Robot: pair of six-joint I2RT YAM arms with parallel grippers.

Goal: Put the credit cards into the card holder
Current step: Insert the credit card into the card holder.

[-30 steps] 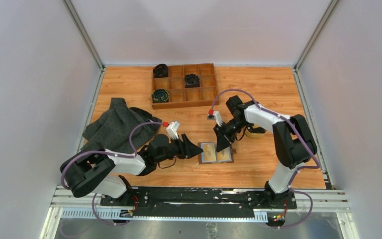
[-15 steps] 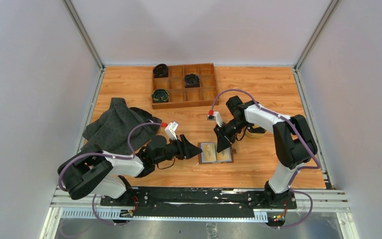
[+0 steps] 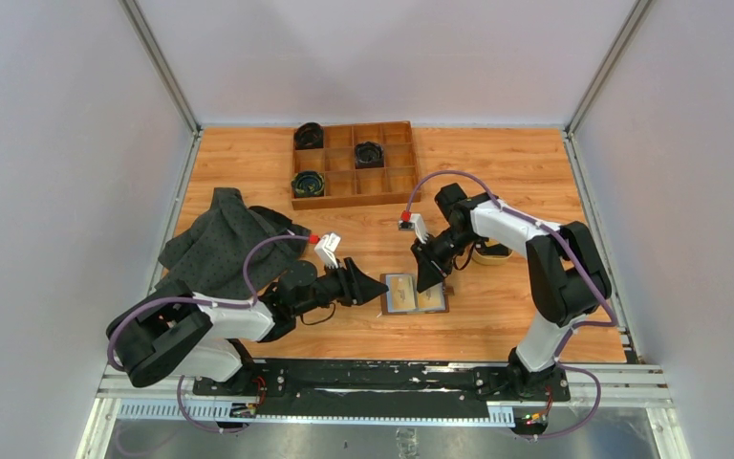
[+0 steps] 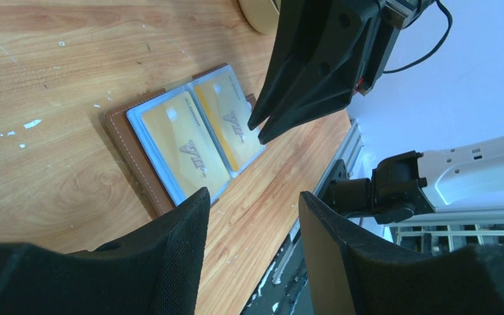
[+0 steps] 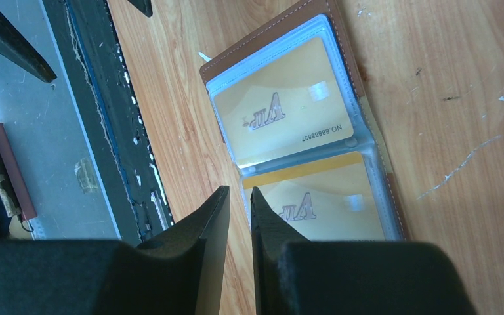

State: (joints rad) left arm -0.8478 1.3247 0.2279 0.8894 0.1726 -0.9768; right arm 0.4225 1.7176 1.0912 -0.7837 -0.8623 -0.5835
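The card holder [image 3: 415, 294], a brown leather wallet, lies open and flat near the table's front edge. Two yellow-gold credit cards sit in its clear sleeves, seen in the left wrist view [image 4: 182, 144] [image 4: 228, 125] and the right wrist view [image 5: 282, 111] [image 5: 321, 203]. My left gripper [image 3: 382, 290] is open and empty, low at the holder's left edge [image 4: 128, 141]. My right gripper [image 3: 428, 282] is shut and empty, its tips just above the holder's middle; it also shows in the left wrist view [image 4: 259, 131].
A brown wooden compartment tray [image 3: 354, 177] with dark round items stands at the back. A dark grey cloth [image 3: 225, 244] lies at the left. A tan oval dish [image 3: 490, 253] sits behind the right arm. The black base rail [image 5: 85, 98] runs along the table's front edge.
The left arm's elbow has shifted slightly to the left. Both grippers and the card holder have stayed almost where they were.
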